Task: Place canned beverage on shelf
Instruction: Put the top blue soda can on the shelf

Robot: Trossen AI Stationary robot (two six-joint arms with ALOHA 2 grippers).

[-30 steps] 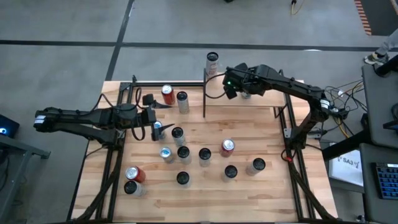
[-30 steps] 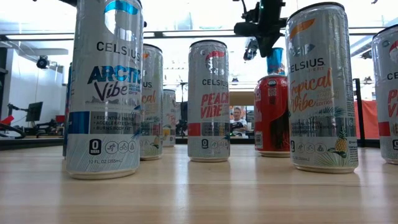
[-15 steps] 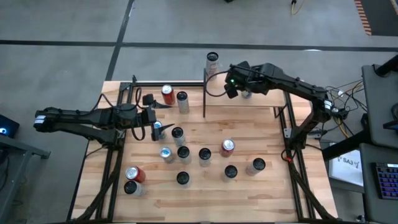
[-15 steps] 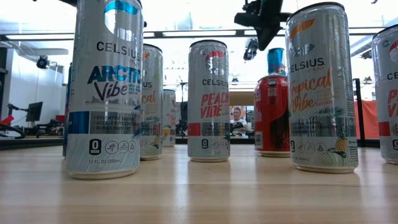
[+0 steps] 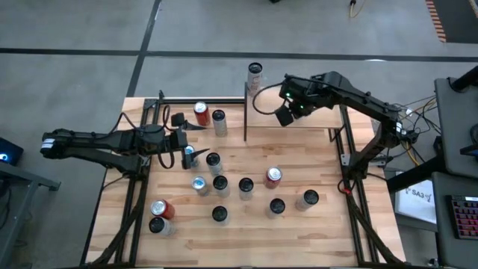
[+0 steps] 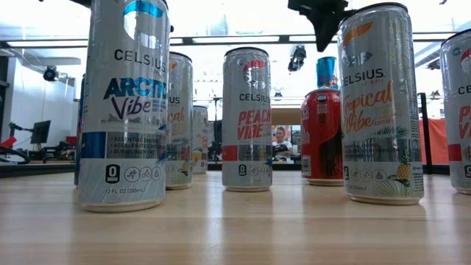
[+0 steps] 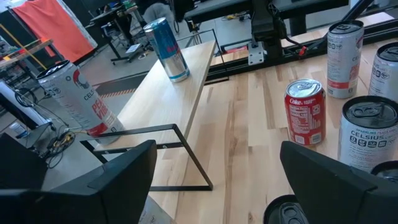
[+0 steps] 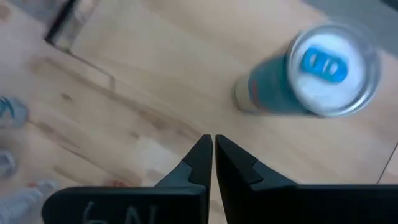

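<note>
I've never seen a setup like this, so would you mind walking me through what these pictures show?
It's a robot with two dark arms at a wooden table, each ending in two fingers. One camera looks straight down, one sits level with the tabletop, and one rides on each wrist.

Many drink cans stand on the table, among them a red can and, seen from table level, a Peach Vibe can. At the back is the shelf, a small light board with black posts. A blue can stands on it, and a white can at its far corner.

The right gripper hangs over the shelf, fingers shut and empty. The left gripper waits over the table's left side, fingers open, holding nothing.
</note>
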